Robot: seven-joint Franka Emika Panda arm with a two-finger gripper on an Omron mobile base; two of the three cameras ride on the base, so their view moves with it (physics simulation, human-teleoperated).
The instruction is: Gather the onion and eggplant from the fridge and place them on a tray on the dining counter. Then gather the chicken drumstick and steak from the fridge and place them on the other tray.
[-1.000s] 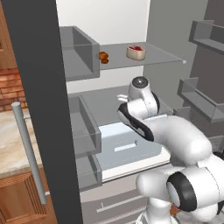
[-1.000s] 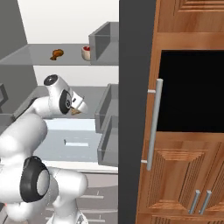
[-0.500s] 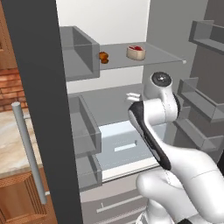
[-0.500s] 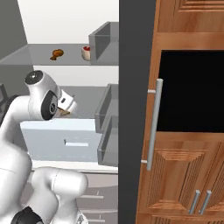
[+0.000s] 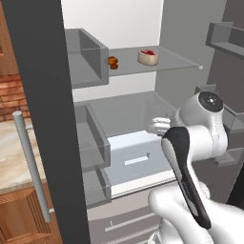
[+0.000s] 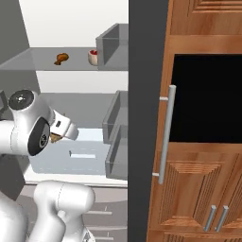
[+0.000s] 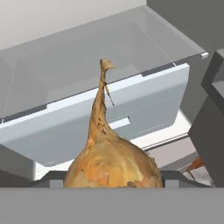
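My gripper (image 7: 113,180) is shut on the onion (image 7: 109,159), a golden-brown bulb with a long dry stem pointing up in the hand view. From the right base view the onion (image 6: 55,138) peeks out under the white hand, held in front of the open fridge (image 6: 71,97) at middle-shelf height. On the upper glass shelf lie the chicken drumstick (image 5: 113,62) and, to its right, the steak (image 5: 148,56). The same drumstick (image 6: 61,58) and steak (image 6: 93,56) appear in the right base view. The eggplant, the trays and the dining counter are out of view.
A pale drawer (image 5: 138,155) sits below the hand. Grey door bins (image 5: 90,143) jut out on the left and more bins (image 6: 116,137) on the right. A wooden cabinet with a bar handle (image 6: 165,134) stands right of the fridge.
The arm has swung back and to the right, drawing the hand and the onion out from over the middle shelf. The drumstick and steak have not moved.
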